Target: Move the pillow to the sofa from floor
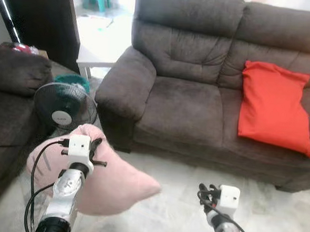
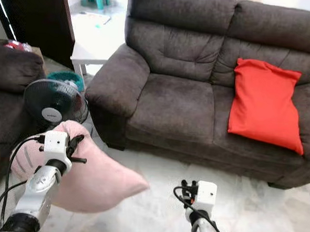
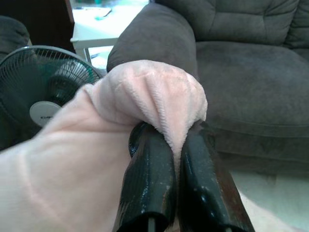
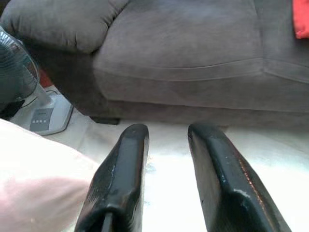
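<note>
A pale pink plush pillow (image 1: 114,184) hangs above the floor at lower left, in front of the brown sofa (image 1: 182,104). My left gripper (image 1: 96,153) is shut on the pillow's upper edge; in the left wrist view the pink fabric (image 3: 159,99) bunches out between the two black fingers (image 3: 149,179). My right gripper (image 1: 207,193) is low at the front right, open with nothing between its fingers (image 4: 120,174), over the pale floor. The pillow's corner (image 4: 38,188) lies just beside it.
A red cushion (image 1: 274,105) leans on the sofa's right seat; the left seat is bare. A black floor fan (image 1: 65,106) stands by the sofa's left armrest (image 1: 125,82). Another dark sofa (image 1: 9,96) is at far left. A white low table (image 1: 95,57) stands behind.
</note>
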### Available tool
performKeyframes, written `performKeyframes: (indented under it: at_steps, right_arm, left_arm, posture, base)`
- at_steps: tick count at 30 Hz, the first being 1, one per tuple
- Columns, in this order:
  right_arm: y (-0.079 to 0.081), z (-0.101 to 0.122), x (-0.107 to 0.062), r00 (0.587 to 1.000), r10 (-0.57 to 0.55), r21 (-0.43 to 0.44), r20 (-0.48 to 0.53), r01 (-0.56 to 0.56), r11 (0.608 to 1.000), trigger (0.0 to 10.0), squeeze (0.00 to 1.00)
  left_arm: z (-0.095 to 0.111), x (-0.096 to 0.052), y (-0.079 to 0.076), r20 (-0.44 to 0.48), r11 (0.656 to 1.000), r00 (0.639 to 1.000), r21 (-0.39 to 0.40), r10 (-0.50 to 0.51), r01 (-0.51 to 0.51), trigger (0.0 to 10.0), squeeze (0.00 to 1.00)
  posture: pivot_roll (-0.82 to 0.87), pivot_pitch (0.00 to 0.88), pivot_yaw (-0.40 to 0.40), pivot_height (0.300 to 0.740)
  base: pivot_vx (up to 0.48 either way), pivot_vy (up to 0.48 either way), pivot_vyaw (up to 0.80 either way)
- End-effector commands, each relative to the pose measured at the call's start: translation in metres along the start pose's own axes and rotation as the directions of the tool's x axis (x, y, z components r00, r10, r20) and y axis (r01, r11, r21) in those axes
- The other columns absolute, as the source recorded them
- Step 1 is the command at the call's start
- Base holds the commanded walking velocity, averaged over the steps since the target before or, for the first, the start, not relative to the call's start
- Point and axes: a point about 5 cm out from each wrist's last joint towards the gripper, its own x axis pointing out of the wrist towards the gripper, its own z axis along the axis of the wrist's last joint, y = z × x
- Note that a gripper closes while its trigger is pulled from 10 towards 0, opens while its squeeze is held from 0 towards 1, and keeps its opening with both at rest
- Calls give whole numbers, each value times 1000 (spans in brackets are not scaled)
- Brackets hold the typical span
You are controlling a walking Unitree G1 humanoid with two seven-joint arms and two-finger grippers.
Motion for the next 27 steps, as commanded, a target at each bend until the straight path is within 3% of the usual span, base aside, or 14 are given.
performKeyframes:
  at_steps: [1, 13, 20, 21, 24, 25, 27]
  right_arm:
    - [-3, 3, 2, 1000, -5, -4, 4, 5, 1000, 10000, 0]
    - [-3, 12, 11, 1000, -9, -17, -3, 9, 1000, 10000, 0]
    - [2, 38, 34, 999, -9, -51, -33, 7, 999, 10000, 0]
    - [5, 34, 34, 996, 24, -143, -82, -36, 989, 10000, 0]
    - [6, 32, 34, 994, 34, -177, -108, -53, 983, 10000, 0]
    - [6, 26, 32, 988, 40, -226, -151, -74, 971, 10000, 0]
    - [2, -8, 16, 933, 23, -396, -359, -175, 902, 10000, 0]
  left_arm:
    - [28, 9, -7, 122, 1000, 992, 9, -25, 24, 10000, 0]
    - [34, 8, -8, 134, 999, 990, 17, -49, 47, 10000, 0]
    - [37, 12, -10, 117, 993, 986, 35, -119, 116, 10000, 0]
    - [35, 13, -12, 81, 986, 983, 45, -163, 160, 10000, 0]
    - [33, 13, -13, 68, 983, 982, 50, -178, 174, 10000, 0]
    - [31, 13, -15, 50, 979, 979, 55, -199, 196, 10000, 0]
    - [24, 11, -17, 12, 968, 970, 55, -244, 243, 10000, 0]
  posture:
    - [109, 21, -77, 740]
    - [113, 26, -79, 740]
    - [105, 30, -73, 740]
    - [105, 28, -72, 740]
    - [105, 28, -71, 740]
    - [105, 27, -71, 740]
    - [95, 27, -67, 740]
  base:
    - [0, 0, 0]
    - [0, 0, 0]
    - [0, 0, 0]
    - [0, 0, 0]
    - [0, 0, 0]
    - [0, 0, 0]
    - [0, 0, 0]
